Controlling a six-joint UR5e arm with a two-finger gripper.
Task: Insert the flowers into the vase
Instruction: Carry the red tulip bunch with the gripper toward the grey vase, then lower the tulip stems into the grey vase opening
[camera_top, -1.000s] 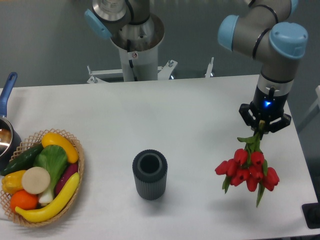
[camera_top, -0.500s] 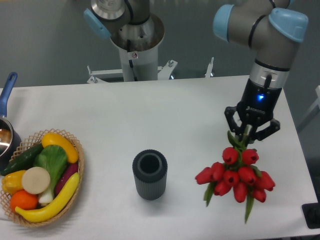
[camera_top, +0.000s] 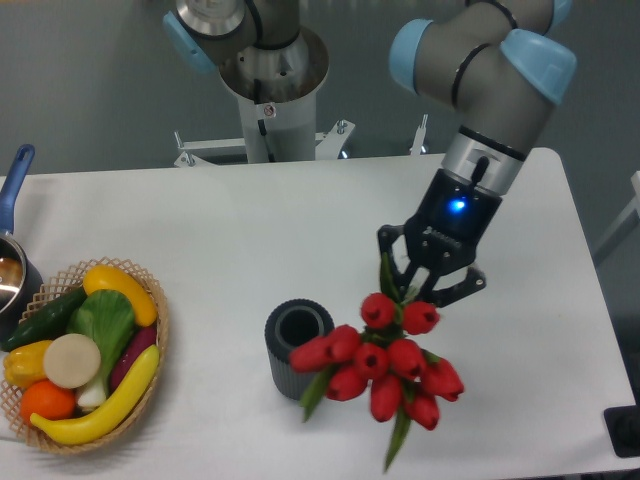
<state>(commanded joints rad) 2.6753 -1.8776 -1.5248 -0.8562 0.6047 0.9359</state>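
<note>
**Bouquet held beside the vase, heads hanging low**

I have the gripper clamped on the stems of the flowers, its jaws closed around the green stalks just above the buds. The bunch hangs below and slightly forward of the jaws, so the red heads point down and toward the camera with the leaves trailing beneath them. I hold it by the stems because that is the only firm part; the buds would crush.

The vase stands upright on the table, below the jaws and off to their left, its round mouth open and unblocked. The leftmost buds overlap the vase's right rim in this view; I cannot tell whether they touch it.

As I judge it, the stem ends sit up inside the jaws, so the bunch needs turning over before it can go into the mouth stems first.
</note>
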